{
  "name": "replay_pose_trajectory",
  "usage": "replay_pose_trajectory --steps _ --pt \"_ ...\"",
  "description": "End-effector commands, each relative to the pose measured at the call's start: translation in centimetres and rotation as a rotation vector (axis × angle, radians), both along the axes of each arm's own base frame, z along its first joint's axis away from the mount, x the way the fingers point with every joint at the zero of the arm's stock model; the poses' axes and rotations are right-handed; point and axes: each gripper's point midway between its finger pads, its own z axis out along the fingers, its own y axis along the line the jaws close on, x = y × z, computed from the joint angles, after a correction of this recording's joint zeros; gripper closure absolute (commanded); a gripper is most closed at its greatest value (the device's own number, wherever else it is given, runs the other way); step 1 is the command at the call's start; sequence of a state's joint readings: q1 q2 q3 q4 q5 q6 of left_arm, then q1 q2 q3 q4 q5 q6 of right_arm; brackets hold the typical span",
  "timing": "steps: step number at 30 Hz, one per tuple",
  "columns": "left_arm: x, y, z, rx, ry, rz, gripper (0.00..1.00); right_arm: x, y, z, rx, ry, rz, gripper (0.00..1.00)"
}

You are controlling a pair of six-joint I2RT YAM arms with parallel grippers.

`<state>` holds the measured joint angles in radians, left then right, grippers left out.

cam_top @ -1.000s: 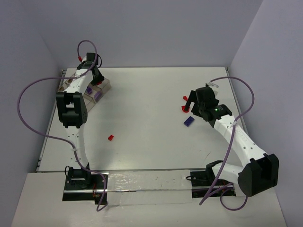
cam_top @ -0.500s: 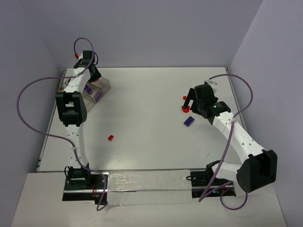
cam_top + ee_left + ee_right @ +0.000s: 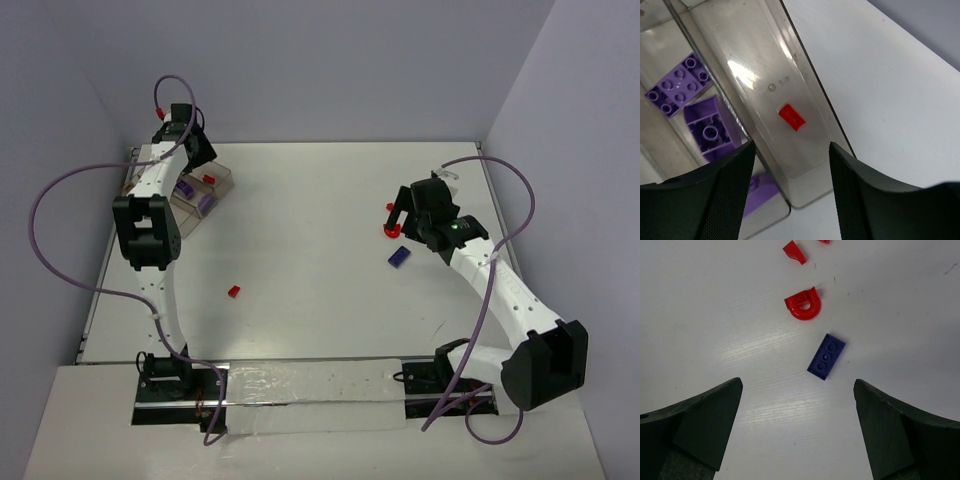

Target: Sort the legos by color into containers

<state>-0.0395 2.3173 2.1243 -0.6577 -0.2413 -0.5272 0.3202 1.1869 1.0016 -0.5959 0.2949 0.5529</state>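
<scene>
Inside one long compartment of the clear tray (image 3: 755, 60) lay a single small red brick (image 3: 791, 116). Across the divider, the neighbouring compartment held a flat purple brick (image 3: 678, 84) with its studs up and, just beside it, a chunkier purple brick (image 3: 710, 127). The left gripper (image 3: 790, 160) hung over that tray at the far left corner of the table (image 3: 320, 200), its fingers spread wide with nothing between them. Toward the table's right side a dark blue brick lay loose. A rounded red piece (image 3: 803, 304) lay just beyond it and a smaller red piece (image 3: 794, 252) further on, none of them touching. The right gripper (image 3: 797, 385) hovered above these, fingers parted and empty. A lone red brick (image 3: 234, 292) lay on the table, well apart from both groups.
</scene>
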Motion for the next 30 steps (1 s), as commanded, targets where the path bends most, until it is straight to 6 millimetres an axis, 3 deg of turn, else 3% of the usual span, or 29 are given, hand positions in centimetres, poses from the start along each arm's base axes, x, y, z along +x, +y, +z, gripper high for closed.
replay_pose_trajectory --steps 1,2,3,4,6,7,8,11,12,13,14,19,24,30 --pt "-2.1 -2.5 10.7 0.032 -0.191 -0.075 0.33 -0.3 0.3 2.7 0.03 -0.084 -0.001 0.0" --pt "-3.5 -3.0 12.3 0.045 -0.214 -0.087 0.33 -0.4 0.4 2.7 0.035 -0.089 0.0 0.0" --pt "-4.7 -3.2 12.1 0.059 -0.2 -0.088 0.33 -0.6 0.4 2.7 0.038 -0.09 0.001 0.0" --pt "-6.3 -3.6 10.4 0.067 -0.155 -0.099 0.33 -0.7 0.4 2.5 0.04 -0.089 0.003 0.0" --pt "-9.3 -5.5 11.4 0.079 -0.171 -0.143 0.3 -0.9 0.5 2.6 0.047 -0.095 0.006 0.0" --pt "-11.7 -5.9 9.1 0.106 -0.112 -0.158 0.26 -1.1 0.6 2.5 0.049 -0.094 0.008 0.0" --pt "-13.4 -6.8 8.9 0.117 -0.104 -0.188 0.21 -1.1 0.6 2.5 0.05 -0.095 0.009 0.0" --pt "-18.6 -9.4 5.8 0.119 -0.038 -0.302 0.06 -1.2 0.7 2.5 0.049 -0.099 0.013 0.0" --pt "-21.0 -10.4 3.3 0.098 0.018 -0.358 0.01 -1.2 0.7 2.5 0.047 -0.1 0.015 0.0" --pt "-22.3 -10.7 3.1 0.08 0.013 -0.378 0.01 -1.2 0.7 2.3 0.047 -0.097 0.016 0.0" --pt "-24.0 -10.6 0.9 0.073 0.058 -0.39 0.01 -1.1 0.8 2.4 0.048 -0.098 0.018 0.0" --pt "-29.7 -11.0 -3.3 -0.001 0.165 -0.398 0.01 -0.8 1.4 2.4 0.049 -0.095 0.031 0.0" --pt "-30.9 -11.7 -4.1 0.025 0.207 -0.38 0.04 -0.6 1.8 2.3 0.054 -0.094 0.042 0.0" --pt "-31.7 -12.4 -6.7 -0.019 0.291 -0.32 0.15 -0.7 1.8 2.4 0.049 -0.094 0.044 0.0"
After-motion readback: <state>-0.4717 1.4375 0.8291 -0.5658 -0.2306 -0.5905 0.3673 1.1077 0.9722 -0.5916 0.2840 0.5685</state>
